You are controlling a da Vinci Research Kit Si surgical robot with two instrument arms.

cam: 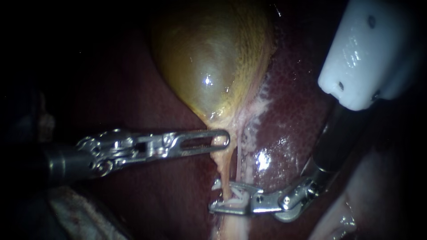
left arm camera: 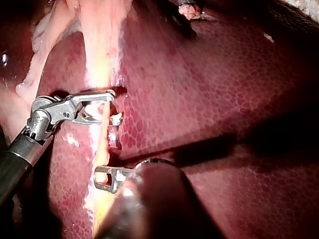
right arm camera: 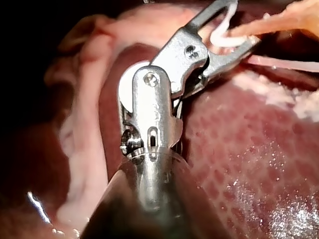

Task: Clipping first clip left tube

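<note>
The yellow-green gallbladder [cam: 209, 58] tapers down into the pale left tube [cam: 226, 171]. My left instrument [cam: 222, 141] comes in level from the left, its slotted jaws shut on the gallbladder's neck. Lower down, my right instrument [cam: 222, 198] reaches in from the right. Its jaws stand apart, holding a white clip [cam: 233, 199] that straddles the left tube. In the left wrist view the clip [left arm camera: 92, 110] sits around the tube [left arm camera: 102, 144], ahead of my left instrument [left arm camera: 104, 178]. The right wrist view shows the tube [right arm camera: 279, 22] entering the clip [right arm camera: 222, 35] between the jaws.
Dark red liver [cam: 289, 124] lies under and to the right of the tubes. A thinner pale tube [cam: 240, 160] runs just right of the left tube. The right instrument's white housing [cam: 364, 53] fills the upper right. Pale tissue [cam: 347, 218] lies at the lower right.
</note>
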